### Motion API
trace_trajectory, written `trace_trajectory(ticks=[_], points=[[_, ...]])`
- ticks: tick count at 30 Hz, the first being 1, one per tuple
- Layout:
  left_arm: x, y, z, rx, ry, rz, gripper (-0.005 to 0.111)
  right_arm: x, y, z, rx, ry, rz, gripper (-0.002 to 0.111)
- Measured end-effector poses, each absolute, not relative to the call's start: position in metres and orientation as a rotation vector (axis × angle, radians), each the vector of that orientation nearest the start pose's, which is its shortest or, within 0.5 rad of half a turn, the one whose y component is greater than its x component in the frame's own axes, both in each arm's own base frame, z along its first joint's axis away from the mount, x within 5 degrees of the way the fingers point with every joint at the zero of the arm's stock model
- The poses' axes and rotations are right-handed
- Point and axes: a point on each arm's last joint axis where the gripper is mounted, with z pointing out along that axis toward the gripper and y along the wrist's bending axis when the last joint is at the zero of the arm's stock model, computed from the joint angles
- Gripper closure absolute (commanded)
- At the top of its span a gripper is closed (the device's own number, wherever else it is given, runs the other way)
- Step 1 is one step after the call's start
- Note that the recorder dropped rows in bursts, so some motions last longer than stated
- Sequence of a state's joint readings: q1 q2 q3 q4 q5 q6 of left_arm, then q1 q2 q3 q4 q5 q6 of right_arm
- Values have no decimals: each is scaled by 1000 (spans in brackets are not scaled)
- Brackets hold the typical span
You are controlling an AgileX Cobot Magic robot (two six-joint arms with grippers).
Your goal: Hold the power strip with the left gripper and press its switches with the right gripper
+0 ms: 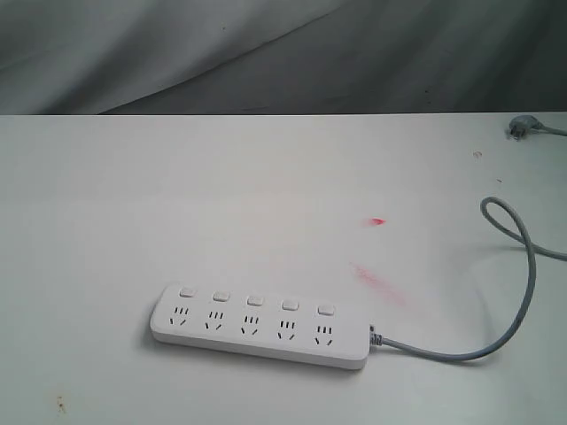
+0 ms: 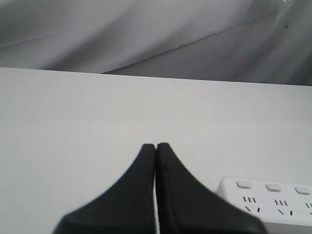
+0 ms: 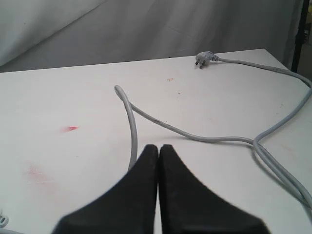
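Observation:
The white power strip (image 1: 259, 326) lies flat near the front of the white table, its five switches (image 1: 254, 299) in a row above the sockets. Its grey cord (image 1: 523, 292) leaves the right end and loops back. Neither arm shows in the exterior view. In the left wrist view my left gripper (image 2: 155, 145) is shut and empty above bare table, with the strip's end (image 2: 267, 195) off to one side. In the right wrist view my right gripper (image 3: 158, 146) is shut and empty, over the grey cord (image 3: 130, 126).
The cord's plug (image 1: 518, 127) lies at the far right edge of the table (image 1: 177, 204), also seen as the plug (image 3: 204, 59) in the right wrist view. Red smears (image 1: 378, 282) mark the tabletop right of centre. A grey cloth backdrop (image 1: 266, 53) hangs behind.

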State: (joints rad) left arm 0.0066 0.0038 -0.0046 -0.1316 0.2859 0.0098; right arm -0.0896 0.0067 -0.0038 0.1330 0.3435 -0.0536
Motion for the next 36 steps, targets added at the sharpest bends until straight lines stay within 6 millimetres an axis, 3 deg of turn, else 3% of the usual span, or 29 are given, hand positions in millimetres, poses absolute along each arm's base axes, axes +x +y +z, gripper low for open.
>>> trace_trajectory(ticks=[28, 30, 32, 36], points=[[55, -2, 194, 39, 1731, 4, 105, 54, -1, 183, 116, 1823, 28, 108], [55, -3, 220, 37, 1683, -12, 105, 54, -1, 183, 116, 1823, 28, 108], [61, -3, 260, 73, 1633, 18, 105, 54, -1, 183, 116, 1823, 28, 108], [97, -3, 351, 155, 1595, 100, 105, 54, -1, 183, 116, 1823, 28, 108]])
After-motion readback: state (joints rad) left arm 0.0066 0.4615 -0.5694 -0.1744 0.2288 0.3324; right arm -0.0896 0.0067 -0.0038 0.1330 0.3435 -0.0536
